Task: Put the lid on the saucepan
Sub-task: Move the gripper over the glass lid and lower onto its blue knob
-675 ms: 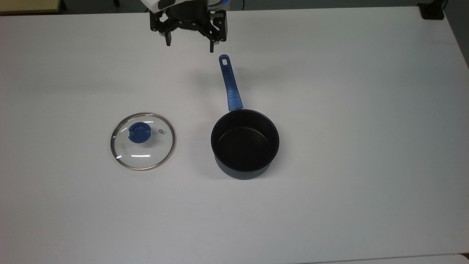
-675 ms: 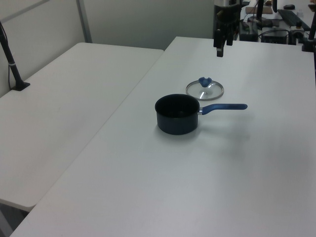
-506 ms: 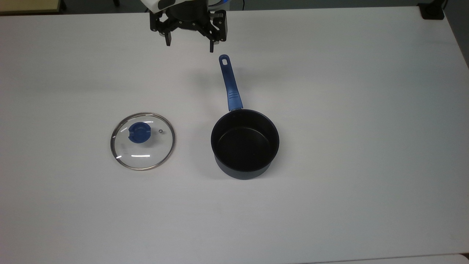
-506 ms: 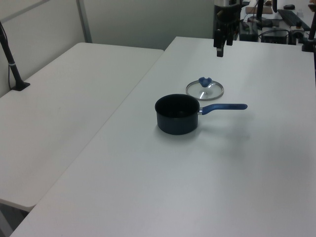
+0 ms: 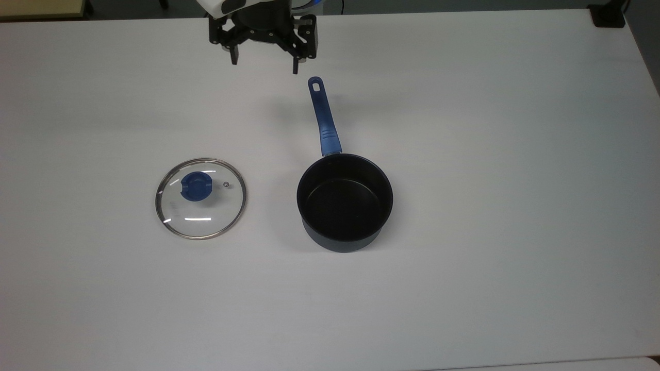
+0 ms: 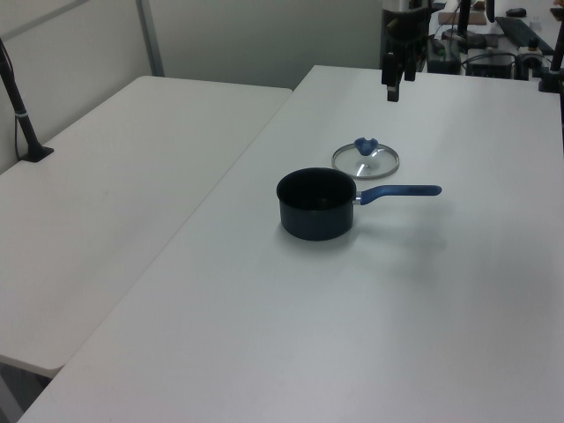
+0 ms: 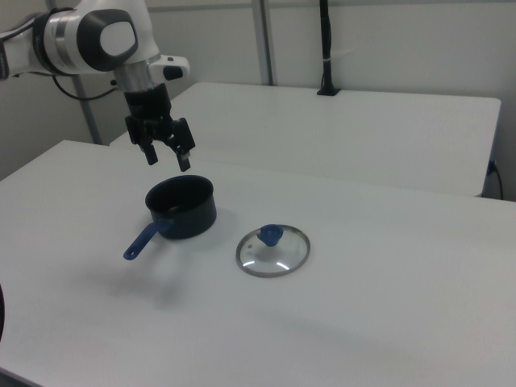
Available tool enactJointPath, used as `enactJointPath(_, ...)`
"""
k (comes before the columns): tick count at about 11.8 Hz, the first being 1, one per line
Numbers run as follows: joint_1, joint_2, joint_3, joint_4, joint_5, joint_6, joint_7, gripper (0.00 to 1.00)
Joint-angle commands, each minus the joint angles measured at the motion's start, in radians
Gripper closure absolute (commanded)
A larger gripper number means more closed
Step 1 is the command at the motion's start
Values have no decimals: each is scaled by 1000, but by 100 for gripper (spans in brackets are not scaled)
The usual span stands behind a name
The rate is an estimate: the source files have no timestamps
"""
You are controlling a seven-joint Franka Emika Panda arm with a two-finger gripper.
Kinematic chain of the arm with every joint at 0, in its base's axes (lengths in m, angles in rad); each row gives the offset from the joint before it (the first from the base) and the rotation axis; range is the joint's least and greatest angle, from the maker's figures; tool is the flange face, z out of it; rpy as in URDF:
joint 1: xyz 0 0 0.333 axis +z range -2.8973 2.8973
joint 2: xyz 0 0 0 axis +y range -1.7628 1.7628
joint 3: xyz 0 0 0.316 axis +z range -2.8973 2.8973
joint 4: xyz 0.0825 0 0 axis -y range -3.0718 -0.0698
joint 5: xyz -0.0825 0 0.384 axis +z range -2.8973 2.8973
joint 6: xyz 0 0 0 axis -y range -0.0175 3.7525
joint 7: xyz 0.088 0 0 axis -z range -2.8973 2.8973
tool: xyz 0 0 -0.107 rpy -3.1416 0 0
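The lid (image 5: 201, 198) is a round disc of clear glass with a thin bright metal rim, a blue knob at its centre and a small metal vent beside the knob. It lies flat on the white matte surface (image 5: 490, 154), knob up, well apart from the saucepan (image 5: 344, 202), on the top view's left of it.

The saucepan is a small round pot, dark navy outside and black inside, standing upright and uncovered. Its straight blue handle has a hole at the end and points toward the hand (image 5: 263, 64) in the top view.

The hand is black, with two fingers spread wide and nothing between them. It hangs above the surface, clear of both objects, near the handle's end.

The right view shows the white rounded arm segment (image 7: 101, 36) above the hand (image 7: 167, 160); the top view cuts this off. The left view shows a second white table (image 6: 115, 194) alongside, a black post (image 6: 22, 115) standing on it, and dark equipment (image 6: 493, 48) behind the far edge.

Nothing stands between lid (image 7: 273, 250) and saucepan (image 7: 182, 207).
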Motion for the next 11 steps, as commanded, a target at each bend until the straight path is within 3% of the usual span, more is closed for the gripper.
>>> enactJointPath(1,-46,28,-7,-19,-21,76,-138,0)
enactJointPath(3,-108,72,-7,-19,-7,134,-261,0)
enactJointPath(6,-178,193,-7,16,-4,240,-283,0)
enactJointPath(11,-194,354,-7,37,-13,398,-328,0)
